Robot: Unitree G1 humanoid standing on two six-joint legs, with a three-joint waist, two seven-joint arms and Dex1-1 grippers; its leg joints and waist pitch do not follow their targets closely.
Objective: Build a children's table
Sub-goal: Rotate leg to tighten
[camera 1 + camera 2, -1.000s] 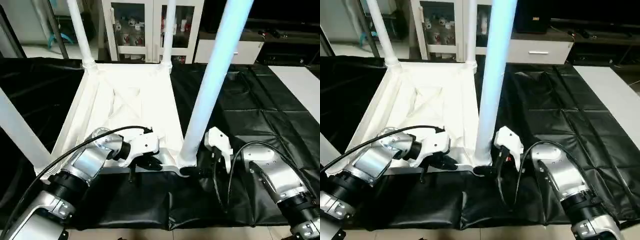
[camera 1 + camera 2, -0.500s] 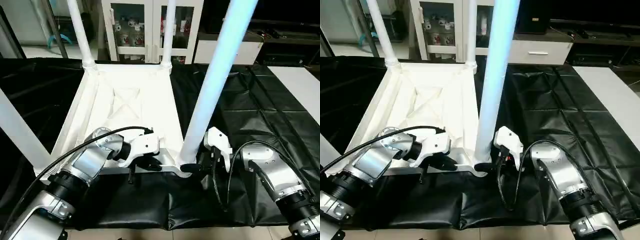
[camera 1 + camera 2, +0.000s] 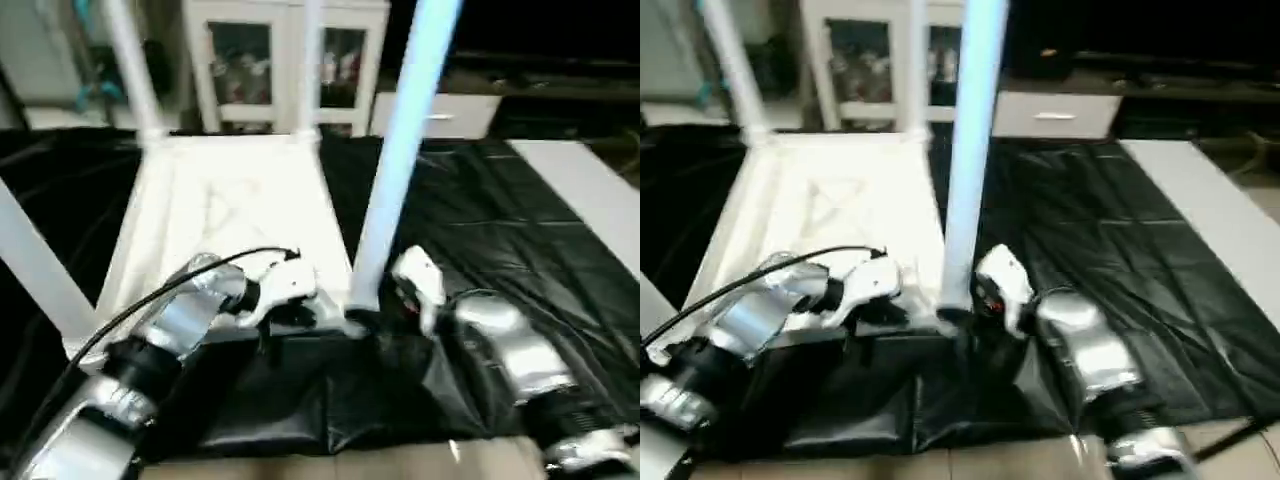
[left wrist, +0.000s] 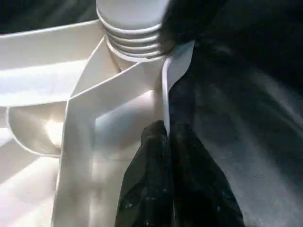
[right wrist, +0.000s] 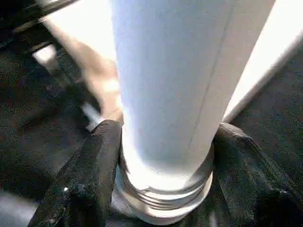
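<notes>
The table [image 3: 235, 215] is nearly built: three legs stand up, the right hand [image 5: 161, 189] pinches the last leg [image 3: 400, 160] in its near right corner, and the left hand [image 4: 170, 142] pinches the table's edge.

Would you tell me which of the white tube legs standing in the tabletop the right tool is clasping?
The near right-hand white tube leg, whose threaded base sits between the right tool fingers; the other legs stand untouched.

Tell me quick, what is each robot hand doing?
Left gripper: shut, pinching the tabletop rim.
Right gripper: closed around the near leg base.
</notes>
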